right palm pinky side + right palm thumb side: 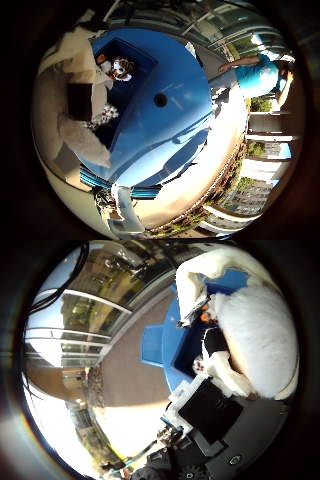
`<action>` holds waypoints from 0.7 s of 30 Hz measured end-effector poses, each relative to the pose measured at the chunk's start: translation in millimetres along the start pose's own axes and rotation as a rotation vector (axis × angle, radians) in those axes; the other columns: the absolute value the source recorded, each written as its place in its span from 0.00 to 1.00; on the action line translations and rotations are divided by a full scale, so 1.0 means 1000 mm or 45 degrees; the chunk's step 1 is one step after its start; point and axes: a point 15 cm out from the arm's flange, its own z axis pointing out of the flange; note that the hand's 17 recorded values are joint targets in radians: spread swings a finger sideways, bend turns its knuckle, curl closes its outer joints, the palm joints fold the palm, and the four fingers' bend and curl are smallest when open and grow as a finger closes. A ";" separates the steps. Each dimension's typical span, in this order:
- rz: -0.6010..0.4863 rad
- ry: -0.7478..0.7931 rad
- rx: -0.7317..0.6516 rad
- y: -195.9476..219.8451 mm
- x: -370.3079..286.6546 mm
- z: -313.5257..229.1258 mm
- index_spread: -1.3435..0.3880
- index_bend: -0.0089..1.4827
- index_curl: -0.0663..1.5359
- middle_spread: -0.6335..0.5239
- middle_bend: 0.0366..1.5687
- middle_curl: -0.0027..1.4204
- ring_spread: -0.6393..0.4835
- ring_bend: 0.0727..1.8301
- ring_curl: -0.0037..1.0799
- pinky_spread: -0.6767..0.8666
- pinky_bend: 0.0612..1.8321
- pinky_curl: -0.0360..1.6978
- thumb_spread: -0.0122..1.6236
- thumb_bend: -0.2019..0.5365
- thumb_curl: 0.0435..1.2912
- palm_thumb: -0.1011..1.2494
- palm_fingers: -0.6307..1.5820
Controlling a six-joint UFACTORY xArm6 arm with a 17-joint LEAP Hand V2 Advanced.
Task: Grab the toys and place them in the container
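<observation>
My right hand [212, 412] hangs over a blue container [165, 100]. A large white plush toy [257, 328] lies close against the palm in the right thumb side palm view, and a white finger [190, 282] curls round its edge. A small white, brown and orange toy [120, 68] lies inside the container in the right little finger side palm view. A black and white toy [211, 352] with an orange part also lies in the container beside the plush in the right thumb side palm view. The hand's pale and black finger parts [78, 100] reach over the container's edge.
The container stands on a tan floor [135, 370]. A person in a teal shirt [257, 75] stands beyond the container, one arm stretched towards it. Railings and glass panels [70, 320] line the edge of the floor.
</observation>
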 end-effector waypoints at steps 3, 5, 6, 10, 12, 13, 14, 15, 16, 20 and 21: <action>-0.016 -0.006 -0.066 -0.005 -0.009 0.033 0.17 0.43 0.64 0.37 0.70 0.72 0.59 0.74 0.66 0.57 0.80 0.48 0.67 0.22 0.57 0.68 0.55; -0.028 -0.008 -0.116 -0.005 -0.013 0.054 0.22 0.38 0.64 0.38 0.62 0.68 0.62 0.71 0.65 0.58 0.79 0.48 0.67 0.22 0.56 0.67 0.45; -0.035 -0.010 -0.139 -0.005 -0.015 0.063 0.28 0.34 0.63 0.41 0.49 0.62 0.66 0.66 0.62 0.61 0.74 0.47 0.67 0.23 0.55 0.66 0.31; -0.060 -0.013 -0.201 -0.006 -0.022 0.095 0.37 0.28 0.57 0.48 0.32 0.50 0.73 0.49 0.47 0.65 0.61 0.40 0.67 0.22 0.52 0.65 0.20; -0.069 -0.013 -0.214 -0.006 -0.025 0.102 0.41 0.22 0.53 0.53 0.23 0.43 0.77 0.41 0.40 0.68 0.56 0.36 0.67 0.23 0.50 0.64 0.20; -0.077 -0.013 -0.220 -0.006 -0.028 0.105 0.42 0.21 0.52 0.53 0.21 0.42 0.77 0.39 0.39 0.68 0.55 0.35 0.67 0.23 0.49 0.64 0.20; -0.079 -0.015 -0.220 -0.007 -0.028 0.105 0.45 0.16 0.48 0.55 0.17 0.39 0.79 0.35 0.35 0.70 0.52 0.33 0.66 0.23 0.48 0.64 0.21; -0.080 -0.017 -0.222 -0.006 -0.029 0.106 0.46 0.13 0.46 0.56 0.14 0.37 0.80 0.33 0.34 0.70 0.50 0.32 0.66 0.23 0.48 0.64 0.22; -0.082 -0.020 -0.219 -0.006 -0.030 0.105 0.46 0.12 0.45 0.56 0.13 0.36 0.80 0.32 0.33 0.71 0.49 0.31 0.66 0.23 0.47 0.64 0.22; -0.088 -0.024 -0.197 -0.007 -0.034 0.096 0.49 0.09 0.37 0.59 0.08 0.31 0.83 0.27 0.30 0.73 0.44 0.28 0.66 0.23 0.45 0.64 0.24; -0.088 -0.024 -0.191 -0.007 -0.034 0.093 0.49 0.09 0.36 0.60 0.08 0.30 0.83 0.26 0.29 0.73 0.44 0.27 0.66 0.24 0.45 0.64 0.25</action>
